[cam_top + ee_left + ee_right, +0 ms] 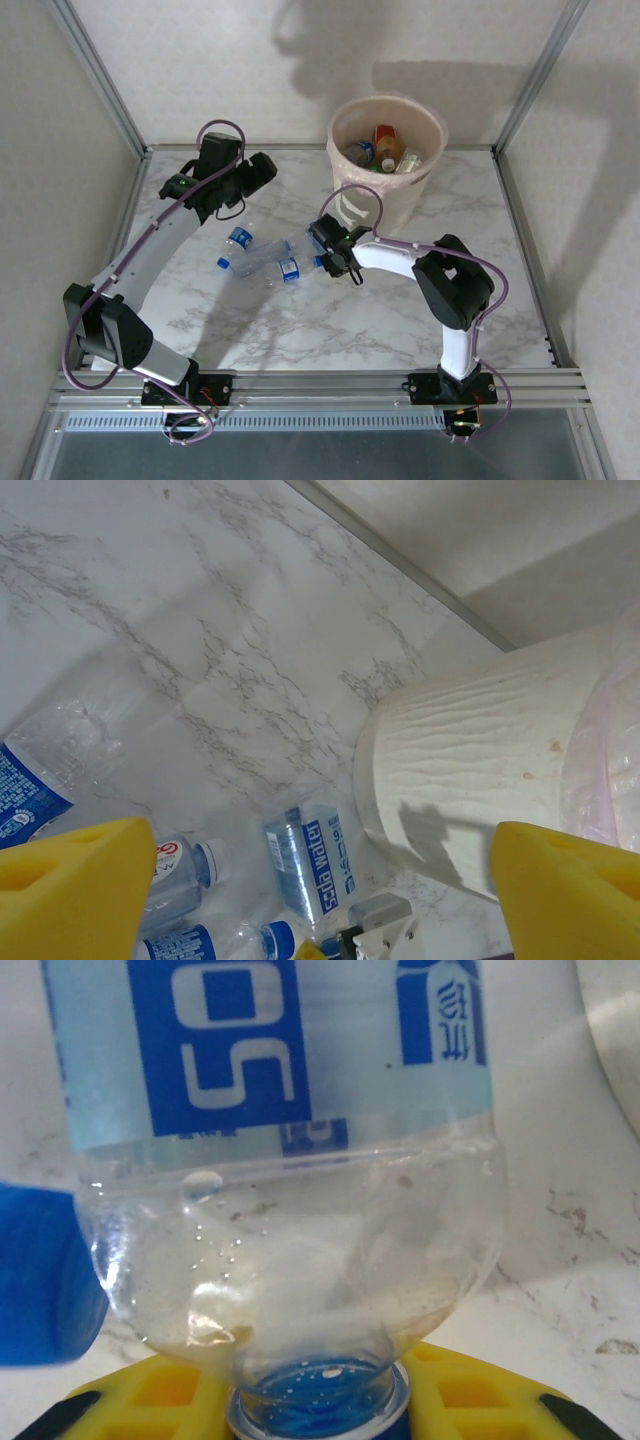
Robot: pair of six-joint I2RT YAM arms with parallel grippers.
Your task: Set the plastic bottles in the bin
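Several plastic bottles [385,148] sit in the bin [400,205]; right pincer [325,258] pinches another bottle [290,1260] by its cap, more lie beside it; left pincer [264,170] spread.

Marble tbl [300,330], white walls [200,60], alu frame [100,75].

right wrist: bottle [290,1160] cut off at upper edge | blue blur [40,1270] at left edge, unclear | left wrist: bin [480,770] cut off at right | top: bin's contents [385,148] too small to tell
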